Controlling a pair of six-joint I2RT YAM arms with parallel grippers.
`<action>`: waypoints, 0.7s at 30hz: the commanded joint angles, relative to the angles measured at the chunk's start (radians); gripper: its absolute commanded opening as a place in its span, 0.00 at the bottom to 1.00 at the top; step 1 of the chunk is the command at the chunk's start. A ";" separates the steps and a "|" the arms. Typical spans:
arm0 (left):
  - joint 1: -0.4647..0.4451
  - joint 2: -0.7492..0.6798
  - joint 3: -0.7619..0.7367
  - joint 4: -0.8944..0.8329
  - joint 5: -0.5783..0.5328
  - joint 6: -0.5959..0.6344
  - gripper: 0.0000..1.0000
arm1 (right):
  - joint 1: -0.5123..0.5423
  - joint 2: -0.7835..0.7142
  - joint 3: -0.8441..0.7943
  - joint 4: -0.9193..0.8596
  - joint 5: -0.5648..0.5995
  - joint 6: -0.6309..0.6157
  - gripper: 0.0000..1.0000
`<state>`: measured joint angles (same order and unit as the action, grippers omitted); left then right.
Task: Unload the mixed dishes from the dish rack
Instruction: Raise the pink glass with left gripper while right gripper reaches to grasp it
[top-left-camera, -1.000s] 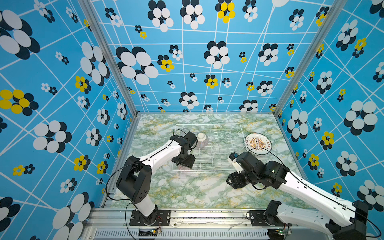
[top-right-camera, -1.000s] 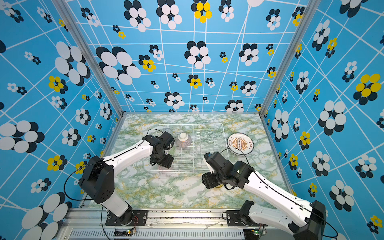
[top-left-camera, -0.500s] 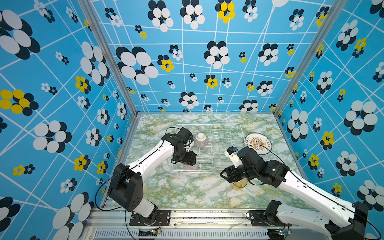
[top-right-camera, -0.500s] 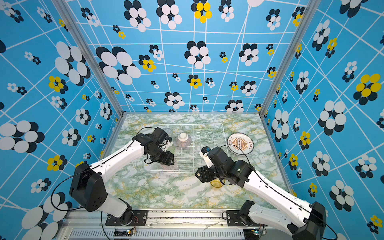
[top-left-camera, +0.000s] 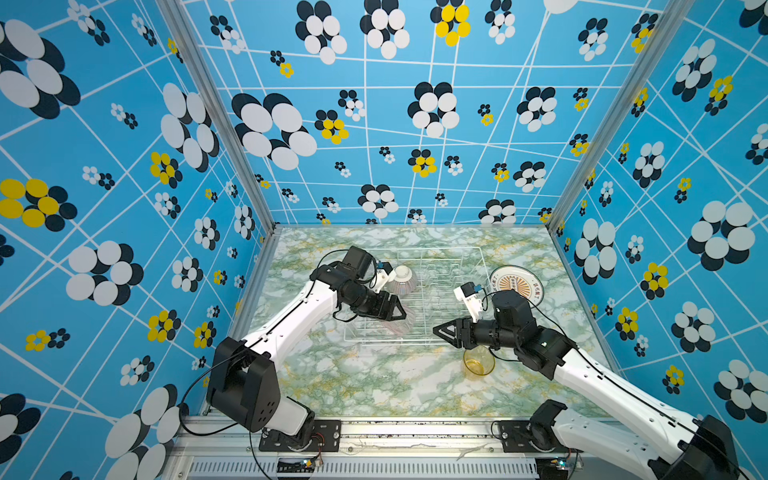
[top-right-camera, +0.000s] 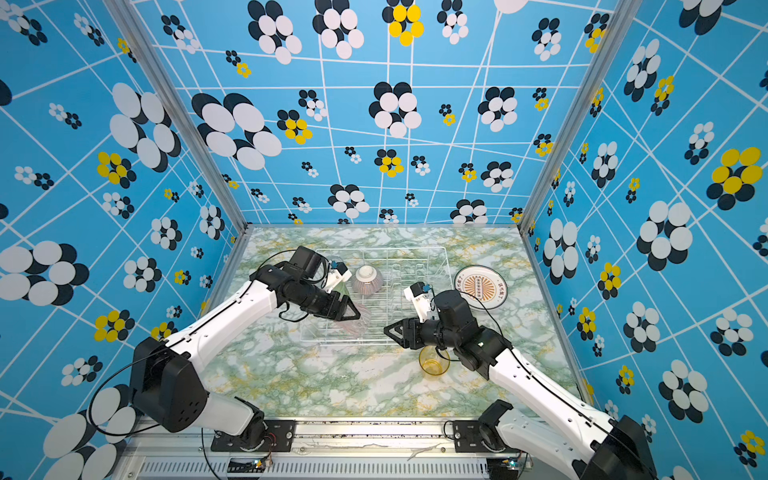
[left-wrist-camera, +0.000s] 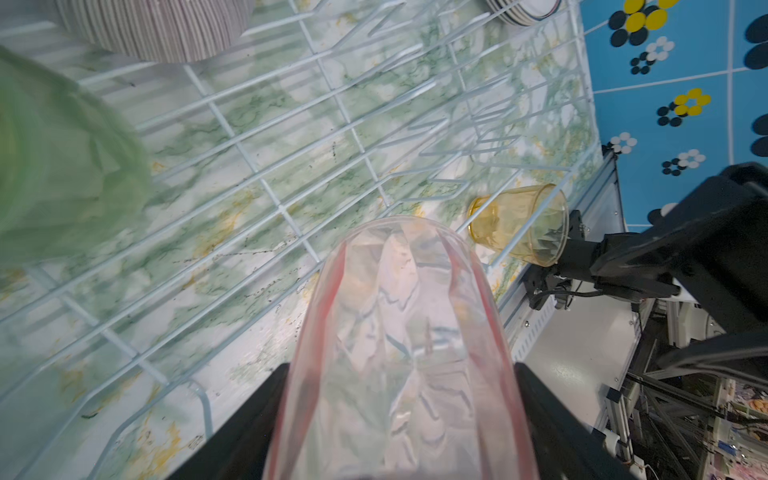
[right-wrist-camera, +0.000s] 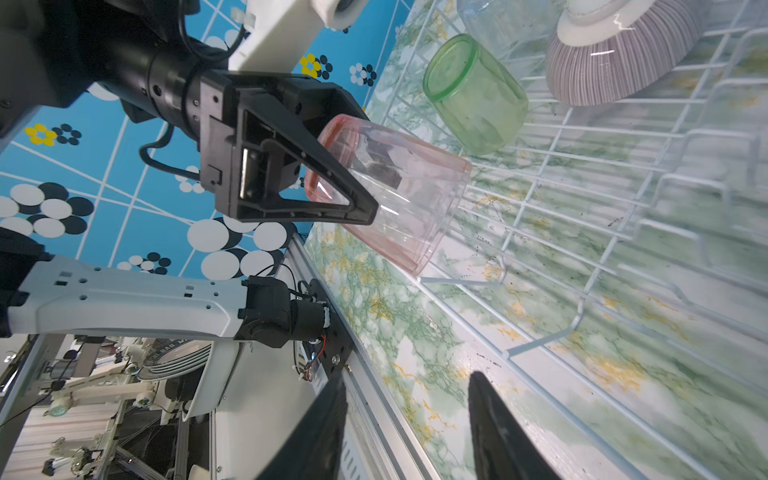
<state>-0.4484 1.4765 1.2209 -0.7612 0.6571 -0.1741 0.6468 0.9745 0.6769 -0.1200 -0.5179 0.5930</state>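
My left gripper (right-wrist-camera: 382, 193) is clamped on the pink tumbler (right-wrist-camera: 415, 208), which tilts over the lower-left corner of the dish rack (top-left-camera: 436, 249) in both top views. There its pale wall barely shows against the wires, and I cannot tell whether it touches them. My right gripper (top-left-camera: 436, 330) has its jaws apart around nothing, by the rack's lower-right corner. The amber tumbler (top-left-camera: 478, 361) stands on the marble table (top-left-camera: 374, 382), partly under my right wrist. In the rack are the upturned striped bowl (top-left-camera: 402, 279), the green tumbler (right-wrist-camera: 473, 95) standing upside down, and a clear tumbler (right-wrist-camera: 494, 20) cut off at the frame's top. The plates (top-left-camera: 515, 284) lie stacked right of the rack, partly behind my arm; I cannot count them.
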 joint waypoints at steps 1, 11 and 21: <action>0.016 -0.051 0.002 0.109 0.165 -0.029 0.63 | -0.008 0.008 -0.009 0.163 -0.083 0.064 0.45; 0.021 -0.097 -0.066 0.352 0.331 -0.163 0.63 | -0.007 0.022 -0.018 0.279 -0.097 0.095 0.43; 0.019 -0.098 -0.139 0.593 0.430 -0.314 0.63 | -0.008 0.057 0.018 0.380 -0.118 0.097 0.43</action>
<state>-0.4332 1.4021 1.1030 -0.2985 1.0157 -0.4213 0.6453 1.0134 0.6735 0.1951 -0.6067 0.6781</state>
